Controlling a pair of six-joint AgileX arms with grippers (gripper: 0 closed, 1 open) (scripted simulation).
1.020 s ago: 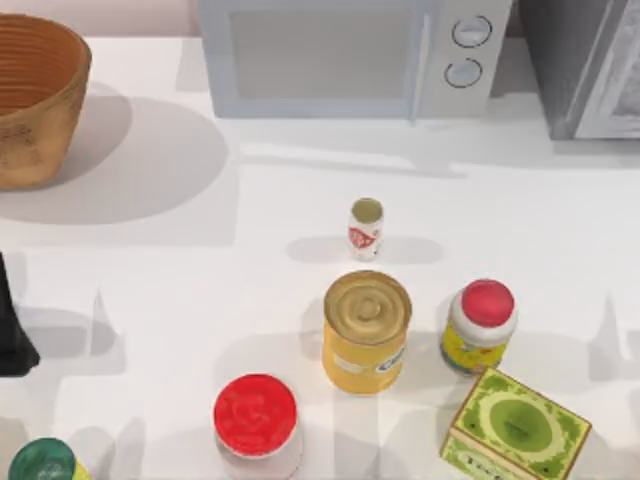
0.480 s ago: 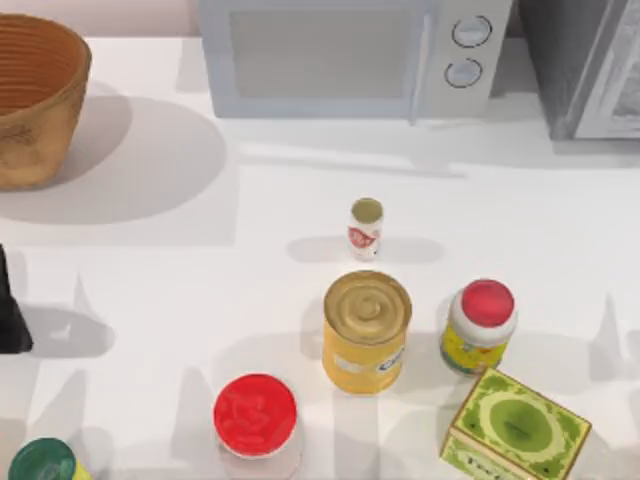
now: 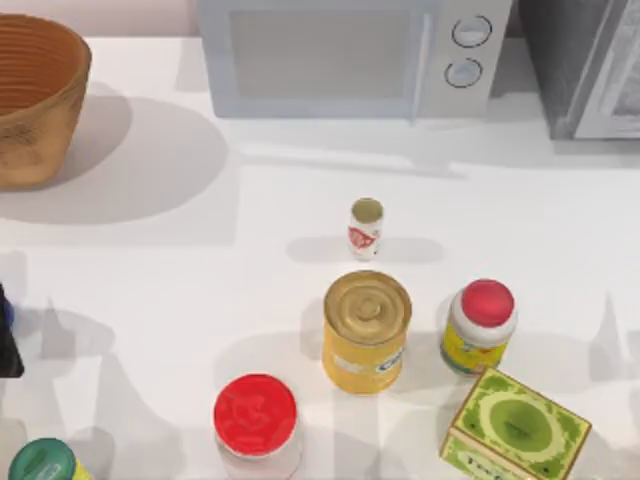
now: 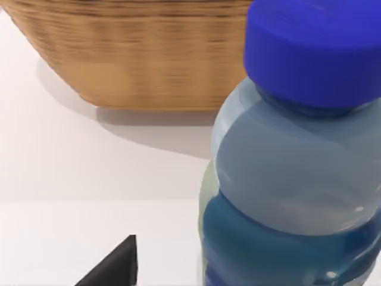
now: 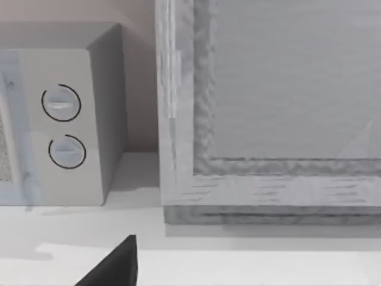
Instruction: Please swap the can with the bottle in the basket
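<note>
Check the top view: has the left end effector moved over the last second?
Yes. The left end effector has drawn back toward the table's left edge, farther from the can.

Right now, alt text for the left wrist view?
A clear bottle with a blue cap and blue liquid stands close to the camera. Behind it sits the wicker basket on the white table; a black gripper fingertip pokes in at the picture's edge.

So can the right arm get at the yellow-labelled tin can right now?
Probably yes, from above: the yellow-labelled tin can has its gold top uncovered. A red-capped yellow bottle stands close on its right, so a side approach looks tight.
</note>
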